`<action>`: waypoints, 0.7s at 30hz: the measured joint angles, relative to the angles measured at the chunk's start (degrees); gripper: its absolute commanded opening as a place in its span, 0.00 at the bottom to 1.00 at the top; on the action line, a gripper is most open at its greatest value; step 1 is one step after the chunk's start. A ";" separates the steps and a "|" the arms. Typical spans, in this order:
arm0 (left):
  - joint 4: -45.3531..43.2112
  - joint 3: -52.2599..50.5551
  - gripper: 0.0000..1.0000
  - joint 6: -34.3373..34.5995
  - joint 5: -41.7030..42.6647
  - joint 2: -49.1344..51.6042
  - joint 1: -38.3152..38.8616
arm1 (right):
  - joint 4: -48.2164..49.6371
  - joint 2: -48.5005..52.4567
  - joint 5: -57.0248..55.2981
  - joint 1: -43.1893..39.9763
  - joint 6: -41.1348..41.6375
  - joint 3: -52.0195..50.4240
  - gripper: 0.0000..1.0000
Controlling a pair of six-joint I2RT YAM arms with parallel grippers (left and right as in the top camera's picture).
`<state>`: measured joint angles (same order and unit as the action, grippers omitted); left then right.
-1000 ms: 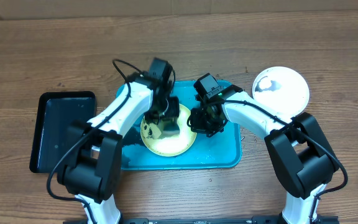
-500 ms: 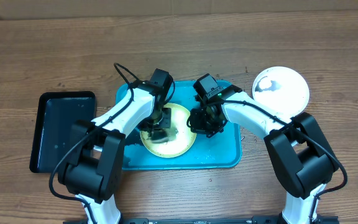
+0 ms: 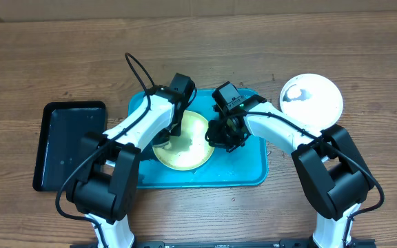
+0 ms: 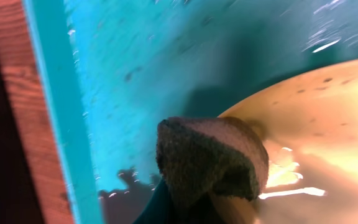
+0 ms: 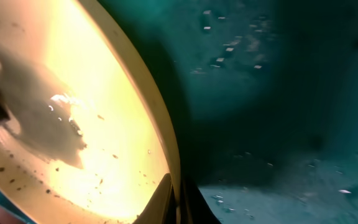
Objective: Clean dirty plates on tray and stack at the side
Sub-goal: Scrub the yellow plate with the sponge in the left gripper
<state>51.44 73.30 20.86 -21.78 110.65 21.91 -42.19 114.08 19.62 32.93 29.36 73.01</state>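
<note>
Plate (image 3: pixel 190 146) is in tray (image 3: pixel 248 173), right claw (image 3: pixel 220 136) clamped on its rim, left claw (image 3: pixel 169 135) gripping sponge (image 4: pixel 209 158) at its left edge: press sponge flat, sweep across specks (image 5: pixel 73 186), right grip firm against slip.

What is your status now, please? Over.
Left end effector shut on sponge, at left edge of yellow-green plate. Right end effector pinching that plate's rim, on tray. White plate aside on table. Nothing blocking.
</note>
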 measured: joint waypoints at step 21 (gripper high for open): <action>-3.87 -2.89 0.04 -3.34 28.22 -0.04 -1.27 | -0.92 0.00 -0.57 -0.72 -0.46 0.00 0.04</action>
<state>47.57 70.41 17.52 6.44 110.61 20.64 -43.11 114.08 19.05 32.21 28.91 73.01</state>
